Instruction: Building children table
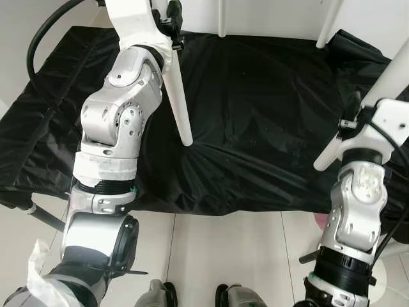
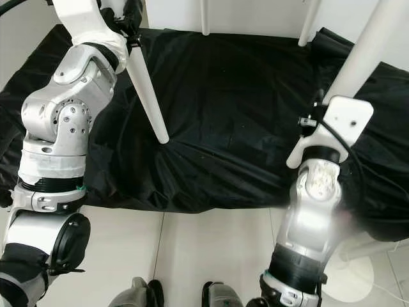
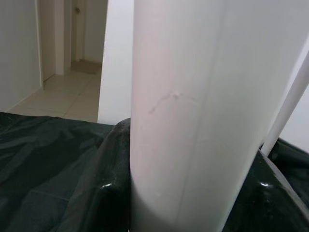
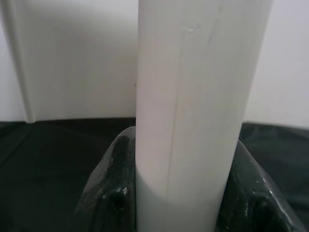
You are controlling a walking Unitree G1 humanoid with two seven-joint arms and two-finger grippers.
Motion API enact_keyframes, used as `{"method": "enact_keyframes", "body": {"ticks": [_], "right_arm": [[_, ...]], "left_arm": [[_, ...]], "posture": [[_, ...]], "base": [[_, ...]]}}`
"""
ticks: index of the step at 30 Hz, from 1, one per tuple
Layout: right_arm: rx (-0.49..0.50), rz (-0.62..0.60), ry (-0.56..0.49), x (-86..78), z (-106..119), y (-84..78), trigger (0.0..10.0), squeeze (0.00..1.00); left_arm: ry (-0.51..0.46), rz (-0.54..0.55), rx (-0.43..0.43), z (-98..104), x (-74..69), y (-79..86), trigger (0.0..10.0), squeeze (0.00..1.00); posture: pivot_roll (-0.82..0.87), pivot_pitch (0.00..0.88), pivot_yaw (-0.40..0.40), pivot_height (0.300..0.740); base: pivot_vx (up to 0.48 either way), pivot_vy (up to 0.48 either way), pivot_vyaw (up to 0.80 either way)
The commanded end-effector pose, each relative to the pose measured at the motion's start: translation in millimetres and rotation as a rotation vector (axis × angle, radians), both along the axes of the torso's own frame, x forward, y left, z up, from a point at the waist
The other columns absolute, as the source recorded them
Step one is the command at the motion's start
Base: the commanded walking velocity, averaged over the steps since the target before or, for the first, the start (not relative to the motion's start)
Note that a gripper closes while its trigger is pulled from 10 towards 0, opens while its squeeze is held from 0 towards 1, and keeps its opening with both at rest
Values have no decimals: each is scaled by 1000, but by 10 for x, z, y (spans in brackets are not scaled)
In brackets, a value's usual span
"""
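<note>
Two white table legs are being held at once, one per arm. The left gripper (image 1: 171, 29), upper left of the head views, is being kept clamped on the left leg (image 1: 178, 96); in the left wrist view the black fingers (image 3: 108, 179) are seen pressed vs. both sides of the tube. This leg is slanting down toward frame centre, its free tip near or on the black cover (image 1: 255, 128); contact can't be confirmed.

The right gripper (image 2: 316, 118), at the right edge, is being kept closed on the right leg (image 2: 364, 57), w/ the fingers (image 4: 111, 188) hugging it in the right wrist view. That leg is running up & out of the upper right corner, lower tip poking out below the wrist.

At the top edge two more white legs (image 1: 222, 19) are being seen standing upright, presumably under a tabletop held above; the top itself is out of frame, so that's a guess.

Progress est.: nearly done. Two legs apparently fitted already, the two held ones fitted too. Left to do: set the table down on its legs, then let go.
</note>
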State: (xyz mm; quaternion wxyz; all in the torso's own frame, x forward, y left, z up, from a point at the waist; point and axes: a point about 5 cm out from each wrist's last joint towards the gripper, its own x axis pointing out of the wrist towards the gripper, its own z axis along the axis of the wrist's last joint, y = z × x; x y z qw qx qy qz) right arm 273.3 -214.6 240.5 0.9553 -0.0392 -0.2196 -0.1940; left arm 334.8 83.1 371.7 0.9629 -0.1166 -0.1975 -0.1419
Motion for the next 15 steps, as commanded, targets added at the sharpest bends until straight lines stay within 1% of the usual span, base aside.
{"method": "enact_keyframes", "body": {"ticks": [1,3,6,7,8,9,10,11,15], "right_arm": [[-15,201,198,163,-377,378,0,0],[-6,196,222,127,-491,356,0,0],[-3,193,236,118,-552,344,0,0],[9,186,243,114,-598,329,4863,0],[13,188,245,117,-619,326,10000,0],[13,188,245,117,-619,326,10000,0],[21,188,239,118,-629,325,10000,647],[24,188,234,122,-630,324,10000,1000],[24,192,225,127,-637,327,10000,1000]], "left_arm": [[-213,-280,-46,421,-344,-290,0,0],[-211,-282,-31,439,-361,-301,0,0],[-197,-282,-27,422,-347,-301,0,0],[-170,-279,-28,397,-323,-298,0,0],[-144,-275,-33,375,-299,-290,10000,0],[-144,-275,-33,375,-299,-290,10000,0],[-127,-279,-48,367,-286,-278,10000,204],[-124,-283,-60,377,-284,-264,10000,1000],[-124,-291,-81,404,-294,-239,10000,1000]], "posture": [[-23,184,4,740],[-20,189,4,740],[-23,189,6,740],[-25,190,9,740],[-24,190,9,740],[-24,190,9,740],[-26,190,11,740],[-26,190,11,740],[-26,189,11,740]], "base": [[0,0,0],[0,0,0],[0,0,0],[0,0,0],[0,0,0],[0,0,0],[0,0,0],[0,0,0],[0,0,0]]}}
